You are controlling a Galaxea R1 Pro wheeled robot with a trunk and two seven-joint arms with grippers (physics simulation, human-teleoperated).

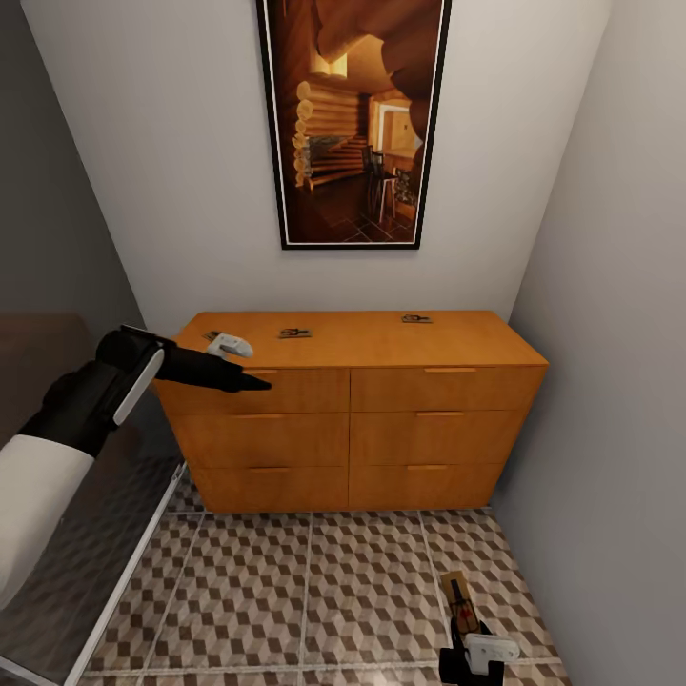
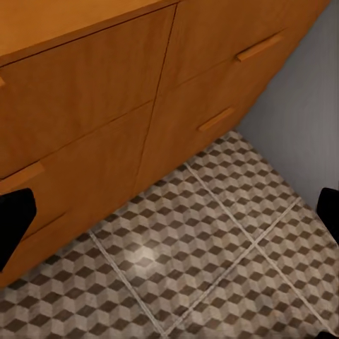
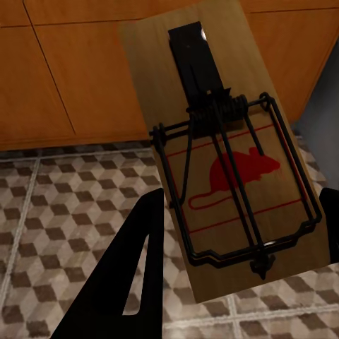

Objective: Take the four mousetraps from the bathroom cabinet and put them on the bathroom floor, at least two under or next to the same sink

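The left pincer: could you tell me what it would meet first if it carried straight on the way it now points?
Probably the bathroom floor: the left wrist view looks along the left pincer onto bare patterned tiles just in front of the cabinet. Depth is unclear, so it might graze the lowest drawer fronts first.

Wood, tile and wire

The cabinet point(image 1: 381, 419) shows smooth, satin orange-brown wood; the bathroom floor point(image 1: 305, 591) is matt patterned tile; the mousetrap point(image 3: 226, 162) pairs pale wood with dark metal wire.

No readable text or numbers; sole sign: red mouse silhouette printed on tan wooden mousetrap board point(image 3: 226, 155).
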